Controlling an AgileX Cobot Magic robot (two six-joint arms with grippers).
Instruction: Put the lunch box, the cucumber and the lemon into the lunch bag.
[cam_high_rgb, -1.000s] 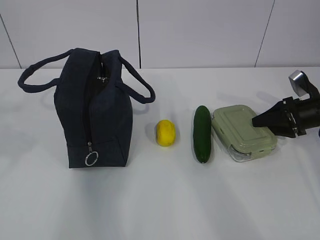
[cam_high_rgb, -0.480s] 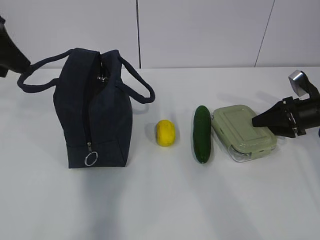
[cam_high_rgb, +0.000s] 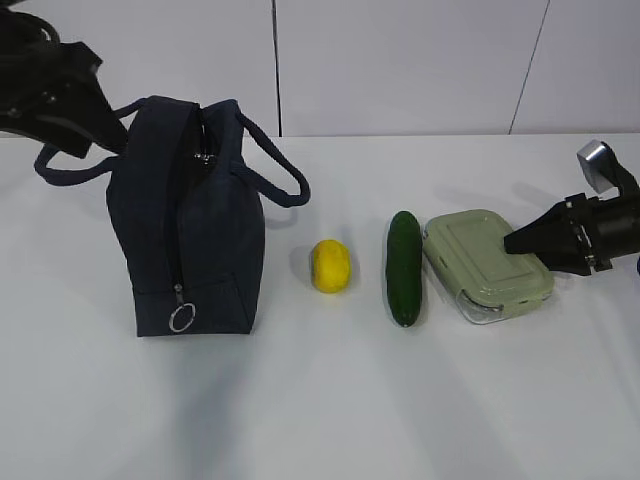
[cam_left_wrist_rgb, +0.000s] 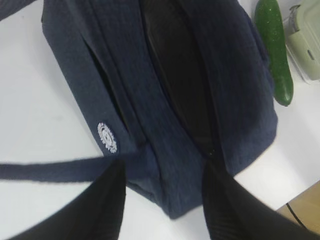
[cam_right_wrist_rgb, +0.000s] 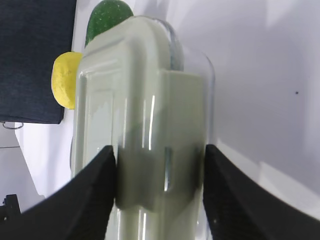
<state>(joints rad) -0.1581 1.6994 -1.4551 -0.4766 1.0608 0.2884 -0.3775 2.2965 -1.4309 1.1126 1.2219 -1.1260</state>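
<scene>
The navy lunch bag (cam_high_rgb: 190, 230) stands at the left, and the left wrist view shows its top gaping open (cam_left_wrist_rgb: 175, 75). My left gripper (cam_high_rgb: 95, 135) hovers open over the bag's left end and handle (cam_left_wrist_rgb: 164, 167), holding nothing. A yellow lemon (cam_high_rgb: 331, 265) and a dark green cucumber (cam_high_rgb: 404, 266) lie right of the bag. Beside them rests the lunch box (cam_high_rgb: 486, 262), flat on the table with its sage-green lid on. My right gripper (cam_high_rgb: 512, 243) is at the box's right end, its fingers closed on it.
The white table (cam_high_rgb: 330, 400) runs to a pale wall behind. The bag's two loop handles (cam_high_rgb: 272, 165) stick out to either side. A metal ring pull (cam_high_rgb: 181, 318) hangs low on the bag's near end.
My left arm has come into view from the upper left and now hangs over the bag's left handle. The right gripper and all objects have stayed put.
</scene>
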